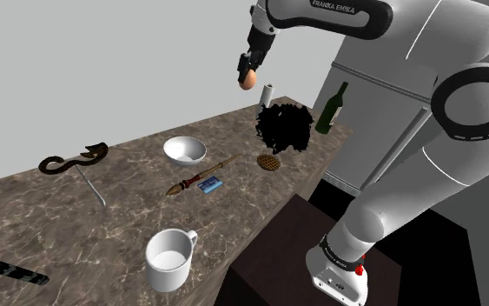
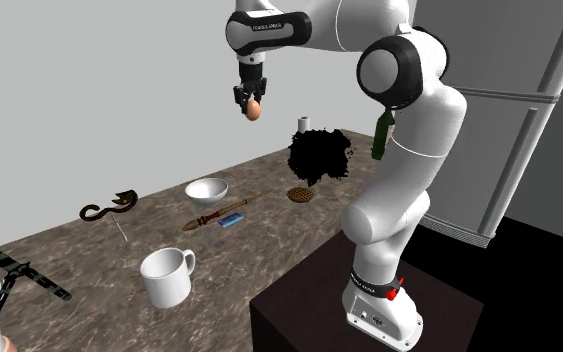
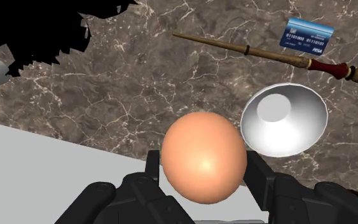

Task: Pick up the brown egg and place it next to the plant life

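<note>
- Our black two-finger hand (image 1: 249, 71) pinches the smooth, orange-brown egg (image 1: 248, 80) between its fingers. It holds the egg high above the dark, marbled stone tabletop (image 1: 129, 209), in the upper middle of the shoulder view.
- We judge the egg light and stiff but brittle, and its rounded, glossy shell looks slippery. It is best held across its widest girth with gentle pressure.
- In the wrist view the fingers (image 3: 257, 173) press the egg's (image 3: 203, 157) two flanks near that widest part, so the hold looks sound to us.
- The ragged, black bushy plant (image 1: 286, 126) stands right of centre in the shoulder view, below and to the right of the egg and well apart from it.
- The wrist view shows the contact on both sides of the shell. It also shows the round white bowl (image 3: 284, 121) down on the tabletop past the egg, with a slim wooden wand (image 3: 266, 56) and a blue bank card (image 3: 306, 36) beyond.
- The two exterior views show what it cannot: the egg's (image 2: 254, 109) height above the tabletop and the gap across to the plant (image 2: 319, 155).
</note>
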